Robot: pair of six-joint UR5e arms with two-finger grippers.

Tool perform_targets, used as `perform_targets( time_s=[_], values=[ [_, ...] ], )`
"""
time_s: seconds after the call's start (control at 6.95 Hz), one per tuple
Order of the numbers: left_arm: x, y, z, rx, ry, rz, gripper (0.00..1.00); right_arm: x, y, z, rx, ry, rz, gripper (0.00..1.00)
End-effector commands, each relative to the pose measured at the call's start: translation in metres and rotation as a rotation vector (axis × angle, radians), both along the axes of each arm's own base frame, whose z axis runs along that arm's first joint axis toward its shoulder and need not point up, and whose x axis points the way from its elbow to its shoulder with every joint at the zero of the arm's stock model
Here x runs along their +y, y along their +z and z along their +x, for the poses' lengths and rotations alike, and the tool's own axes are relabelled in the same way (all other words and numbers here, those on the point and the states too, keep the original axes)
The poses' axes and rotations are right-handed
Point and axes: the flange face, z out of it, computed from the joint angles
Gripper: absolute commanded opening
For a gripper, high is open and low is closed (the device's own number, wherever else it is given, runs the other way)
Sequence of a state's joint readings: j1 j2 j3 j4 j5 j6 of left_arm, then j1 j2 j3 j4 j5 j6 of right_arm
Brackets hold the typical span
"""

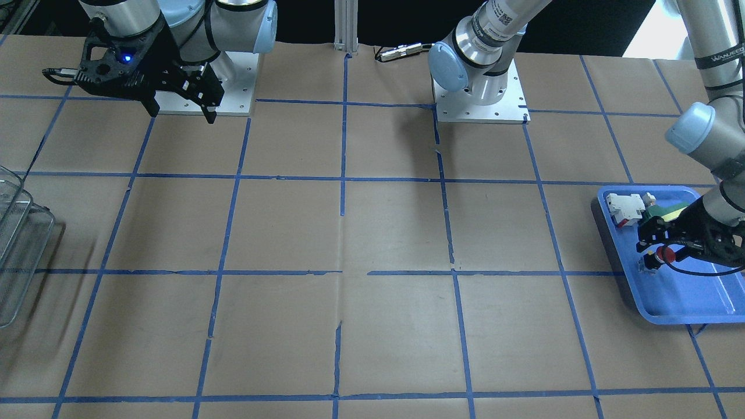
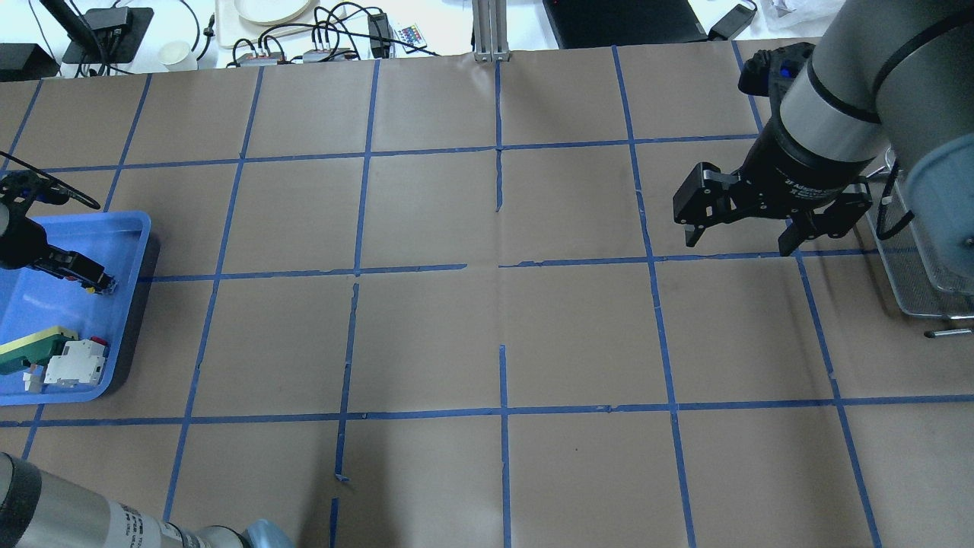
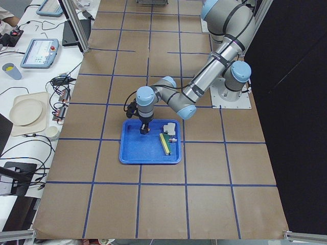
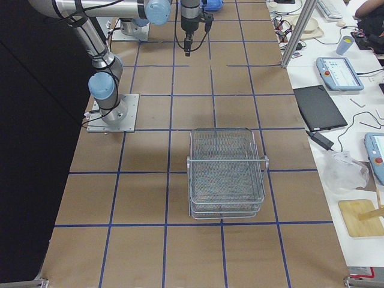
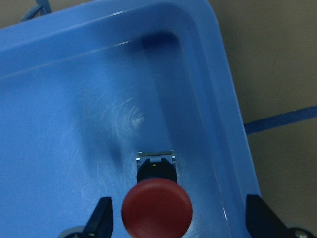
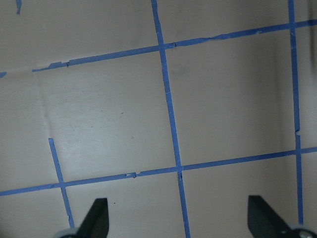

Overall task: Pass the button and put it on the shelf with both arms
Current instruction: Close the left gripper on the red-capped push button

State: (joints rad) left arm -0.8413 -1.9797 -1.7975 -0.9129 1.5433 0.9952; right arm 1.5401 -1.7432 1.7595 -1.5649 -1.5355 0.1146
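Your left gripper [image 5: 179, 219], spread wide, straddles the button [image 5: 157, 208] in the left tray [image 5: 233, 124] to clamp it; right gripper [image 2: 738, 242] hovers likewise spread.

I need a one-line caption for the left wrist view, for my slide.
Open left hand straddles the red push button in the blue tray, not touching it.

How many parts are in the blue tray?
4: the button inside the open left gripper; the white-and-red block, small whitish-grey piece and green-and-yellow piece side by side nearer the robot. More may be hidden.
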Motion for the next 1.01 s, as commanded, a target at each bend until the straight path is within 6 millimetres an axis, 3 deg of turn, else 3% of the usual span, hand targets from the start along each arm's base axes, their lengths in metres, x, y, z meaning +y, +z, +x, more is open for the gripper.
perform_targets(
  time_s=[0.0,0.14,0.29,0.72,0.86],
  values=[
    [-0.002,0.0035,0.0025,-0.008,-0.009,-0.006,0.75,-0.0011,-0.0015,0.0,0.0,-0.002,0.004,1.0],
    [-0.0021,0.0035,0.0024,-0.007,-0.004,-0.008,0.73,-0.0016,-0.0022,-0.0001,0.0,-0.002,0.005,1.0],
    [-0.0023,0.0038,0.0027,-0.01,-0.006,-0.009,0.66,-0.0016,-0.0022,-0.0001,0.0,-0.002,0.005,1.0],
    [-0.0052,0.0032,0.0039,-0.024,-0.01,-0.027,0.27,-0.0016,-0.0022,0.0001,-0.002,-0.002,0.005,1.0],
    [-0.0048,0.0058,0.0036,-0.026,-0.009,-0.029,0.25,-0.0015,-0.0014,-0.0007,0.0,-0.003,0.002,1.0]
  ],
)
